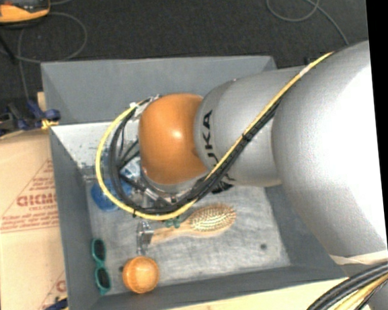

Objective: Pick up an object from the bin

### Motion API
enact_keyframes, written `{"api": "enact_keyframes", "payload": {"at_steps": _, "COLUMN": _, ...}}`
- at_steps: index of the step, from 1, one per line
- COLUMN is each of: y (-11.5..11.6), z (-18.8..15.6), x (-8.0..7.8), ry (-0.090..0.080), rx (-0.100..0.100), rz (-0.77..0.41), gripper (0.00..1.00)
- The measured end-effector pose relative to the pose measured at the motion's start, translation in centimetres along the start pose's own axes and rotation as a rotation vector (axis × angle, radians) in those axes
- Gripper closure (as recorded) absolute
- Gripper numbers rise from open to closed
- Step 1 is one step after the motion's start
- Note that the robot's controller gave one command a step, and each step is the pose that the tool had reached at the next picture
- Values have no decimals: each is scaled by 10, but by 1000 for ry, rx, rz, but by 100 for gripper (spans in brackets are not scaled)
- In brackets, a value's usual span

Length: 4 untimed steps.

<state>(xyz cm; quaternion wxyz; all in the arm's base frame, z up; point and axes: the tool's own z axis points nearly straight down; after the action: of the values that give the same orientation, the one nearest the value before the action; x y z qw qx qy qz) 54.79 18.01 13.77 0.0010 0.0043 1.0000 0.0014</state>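
Near wall of the bin (192, 289): orange ball (140, 275) beside teal sunglasses (100, 265). Middle: wooden hairbrush (212, 219) lying flat, with the end effector (144, 235) at its handle end; whether open or closed cannot be told. Beyond: blue object (103, 196), partly hidden.

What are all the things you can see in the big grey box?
Wooden oval hairbrush: one, pale brown, middle of the bin floor.
Round orange ball: one, orange, lower left of the bin.
Green plastic sunglasses: one pair, green, along the left wall, left of the ball.
Blue round thing: one, blue, left side, partly hidden by the arm; its kind cannot be told.
Grey metal bin: one, grey, holding all of these.
Robot arm: one, silver with an orange cover, reaching in from the right.
Tool: one, metal, by the hairbrush's handle end.
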Motion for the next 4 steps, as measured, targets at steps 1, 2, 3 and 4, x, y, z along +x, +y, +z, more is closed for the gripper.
{"api": "enact_keyframes", "payload": {"at_steps": 1, "y": 0, "z": 0, "x": 0, "ry": 0, "rx": 0, "rz": 0, "gripper": 0}}
{"api": "enact_keyframes", "payload": {"at_steps": 2, "y": -20, "z": 12, "x": 25, "ry": -14, "rx": -1, "rz": -78, "gripper": 0}}
{"api": "enact_keyframes", "payload": {"at_steps": 3, "y": -40, "z": 21, "x": 56, "ry": 1, "rx": 5, "rz": -264, "gripper": 0}}
{"api": "enact_keyframes", "payload": {"at_steps": 4, "y": -14, "z": 53, "x": 57, "ry": -7, "rx": 3, "rz": -354, "gripper": 100}}
